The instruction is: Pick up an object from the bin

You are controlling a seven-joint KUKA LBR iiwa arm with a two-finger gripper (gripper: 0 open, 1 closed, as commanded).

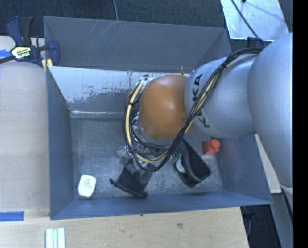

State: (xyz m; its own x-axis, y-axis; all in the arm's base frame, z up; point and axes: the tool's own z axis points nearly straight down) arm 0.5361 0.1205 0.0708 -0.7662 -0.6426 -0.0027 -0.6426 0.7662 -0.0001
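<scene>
Black flat piece (129,183), tilted near the floor of the bin (61,154) close to the near wall, is one of the claw's own fingers, not a thing to be picked. The claw looks released, though the orange cover (162,107) and looped cables (131,123) partly hide it. A white lump (87,185) sits well apart in the near left corner, where the sloping walls would probably crowd a grasp. Further in, to the right, a black shoe-like thing (194,168) just beside the cables is the claw's other finger, spread apart from the first, and an orange block (212,147) rests under the arm (231,102).
</scene>
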